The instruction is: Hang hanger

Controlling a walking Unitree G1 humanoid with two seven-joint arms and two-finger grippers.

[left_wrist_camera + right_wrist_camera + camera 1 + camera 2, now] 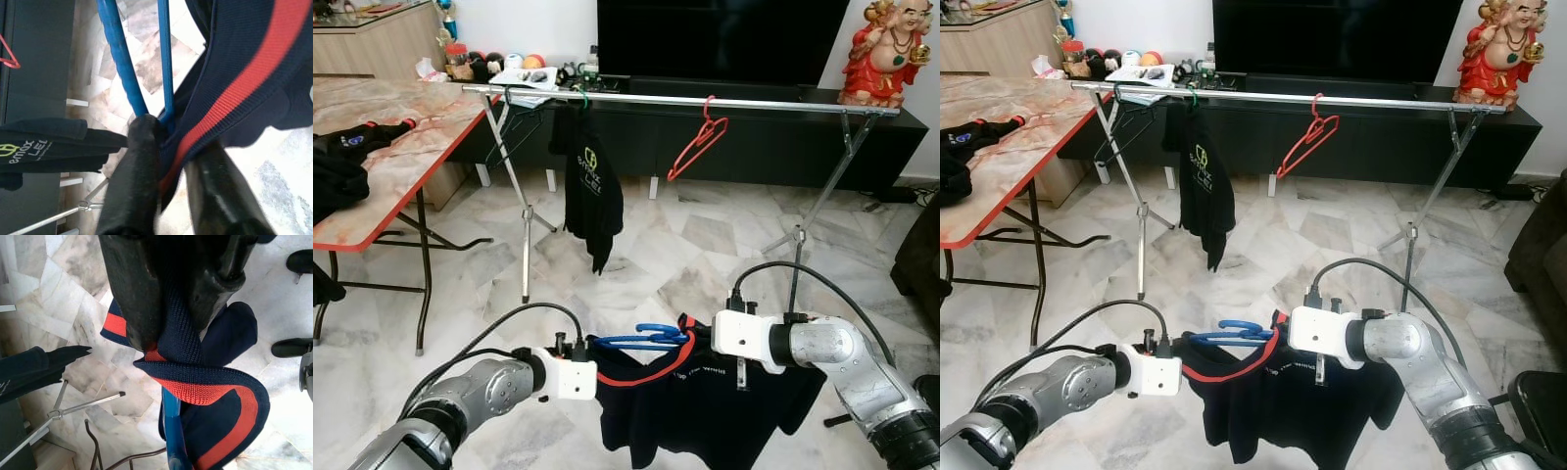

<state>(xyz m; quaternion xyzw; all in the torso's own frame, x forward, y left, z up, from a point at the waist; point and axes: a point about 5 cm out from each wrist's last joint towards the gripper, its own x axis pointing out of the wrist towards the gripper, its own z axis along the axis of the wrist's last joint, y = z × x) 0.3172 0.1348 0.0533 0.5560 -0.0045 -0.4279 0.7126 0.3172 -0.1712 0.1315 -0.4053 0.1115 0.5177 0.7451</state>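
The left gripper is clamped on the blue hanger and the red-edged collar of the navy shirt, its two black fingers pressed close on either side of the hanger's thin bars and the ribbed fabric. The right gripper pinches the same collar from the other side, its fingers narrowed onto the navy and red knit, with the blue hanger showing just beneath the fold. Between the two grippers, low in front of the robot, the navy shirt hangs down over the marble floor, and the blue hanger lies across the neck opening with its hook end pointing toward the right gripper. Farther out stands the metal clothes rail on crossed legs, well apart from the held shirt. On it hang a black shirt with a green logo toward the left end, an empty dark wire hanger beside it, and an empty red hanger near the middle. To the robot's left is a folding table with a marbled top and red edge, carrying dark clothing. Behind the rail runs a low black cabinet with a dark television on it, and a red and gold figurine at its right end.
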